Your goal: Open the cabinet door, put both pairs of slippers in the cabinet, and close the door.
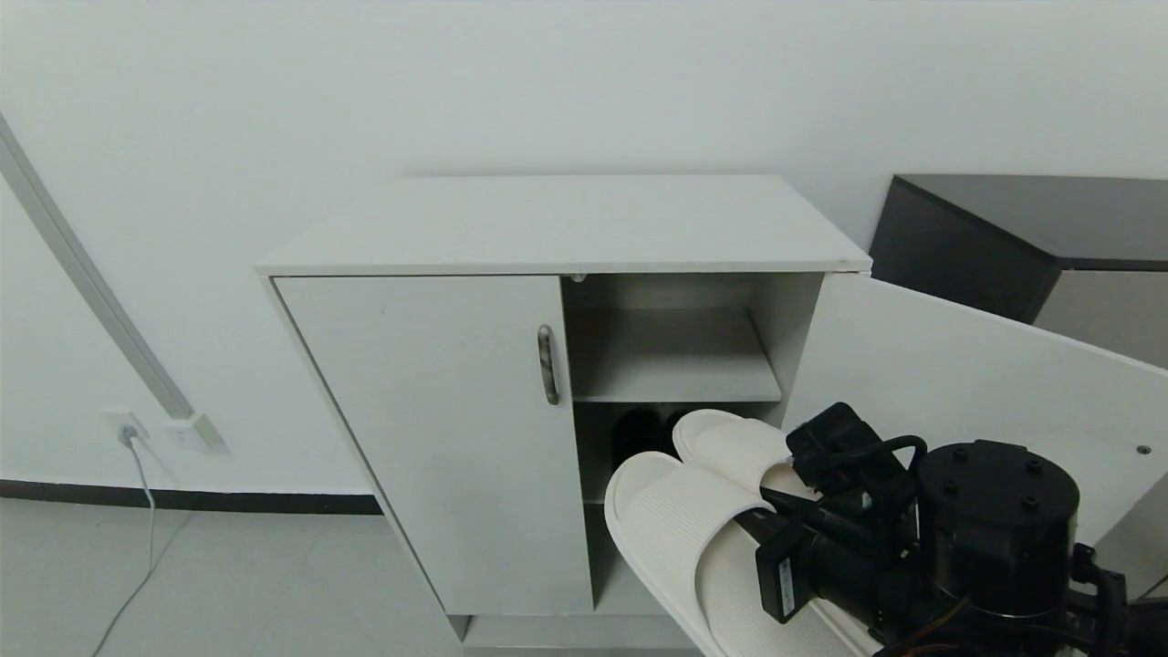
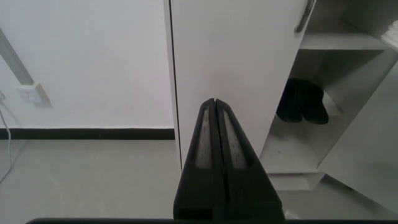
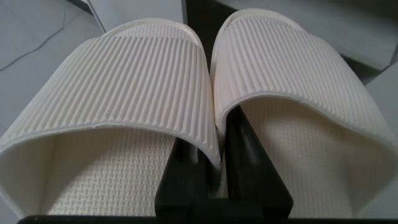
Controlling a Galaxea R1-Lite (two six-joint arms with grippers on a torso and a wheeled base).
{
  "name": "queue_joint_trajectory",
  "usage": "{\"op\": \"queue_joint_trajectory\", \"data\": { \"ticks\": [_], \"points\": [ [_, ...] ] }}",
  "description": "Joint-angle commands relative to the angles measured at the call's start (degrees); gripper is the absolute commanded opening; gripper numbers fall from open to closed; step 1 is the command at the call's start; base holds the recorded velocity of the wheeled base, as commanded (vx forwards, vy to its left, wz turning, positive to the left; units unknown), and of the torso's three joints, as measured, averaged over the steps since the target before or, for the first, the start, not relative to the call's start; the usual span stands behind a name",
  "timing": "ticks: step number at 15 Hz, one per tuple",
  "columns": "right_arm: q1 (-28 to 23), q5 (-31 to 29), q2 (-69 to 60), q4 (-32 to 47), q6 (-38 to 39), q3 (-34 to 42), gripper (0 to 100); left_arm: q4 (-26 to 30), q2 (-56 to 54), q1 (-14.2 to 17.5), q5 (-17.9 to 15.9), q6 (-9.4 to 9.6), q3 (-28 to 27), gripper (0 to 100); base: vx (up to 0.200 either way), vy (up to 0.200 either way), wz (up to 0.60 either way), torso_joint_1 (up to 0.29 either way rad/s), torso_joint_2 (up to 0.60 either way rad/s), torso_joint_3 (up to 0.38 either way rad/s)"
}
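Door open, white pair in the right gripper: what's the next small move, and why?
Probably ease the right gripper forward, carrying the white slippers past the open door toward the bare shelf. Their toes already point into the opening, and the black pair sits inside on a lower shelf.

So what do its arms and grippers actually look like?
Both are black. The right arm has a drum-shaped joint with small bolts on its cap, a looping black cable and a white label on a boxy part. The left gripper has two flat fingers with grey pads, tapering to a narrow tip.
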Motion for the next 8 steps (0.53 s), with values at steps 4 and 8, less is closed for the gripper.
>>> {"op": "queue_joint_trajectory", "data": {
  "ticks": [4,8],
  "points": [
    [0.0,0.0,0.2,0.0,-0.1,0.0,0,0.0,0.1,0.0,0.0,-0.04,0.0,0,0.0,0.0,0.0,-0.133,0.47,0.338],
    [0.0,-0.1,0.2,-0.5,-0.1,0.3,0,0.0,0.1,0.0,0.0,-0.04,0.0,0,0.0,0.0,0.0,-0.091,0.45,0.359]
  ]
}}
